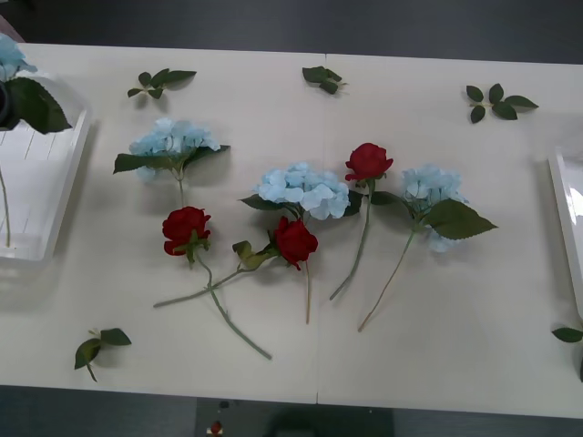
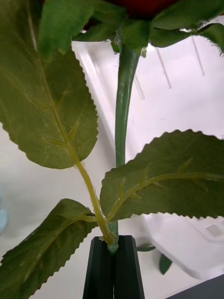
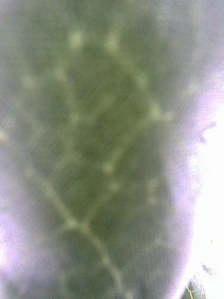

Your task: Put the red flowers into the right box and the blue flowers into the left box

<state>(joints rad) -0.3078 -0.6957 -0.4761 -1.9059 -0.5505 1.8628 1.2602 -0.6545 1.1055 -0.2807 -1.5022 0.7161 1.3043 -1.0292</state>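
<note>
My right gripper (image 2: 113, 254) is shut on the green stem of a red flower (image 2: 123, 103), whose dark red bloom is just beyond its big leaves, over the right box (image 2: 186, 107). On the table lie three red flowers (image 1: 187, 228) (image 1: 296, 241) (image 1: 368, 162) and three blue flowers (image 1: 173, 138) (image 1: 303, 189) (image 1: 428, 187), stems crossing. Another blue flower (image 1: 9, 56) hangs at the far left over the left box (image 1: 50, 223), its stem trailing down. A blurred green leaf (image 3: 93, 154) covers the left wrist view.
Loose green leaf sprigs lie along the far edge (image 1: 159, 82) (image 1: 323, 79) (image 1: 496, 100) and near the front edge (image 1: 98, 346) (image 1: 567, 334). The right box's rim (image 1: 565, 214) shows at the table's right side.
</note>
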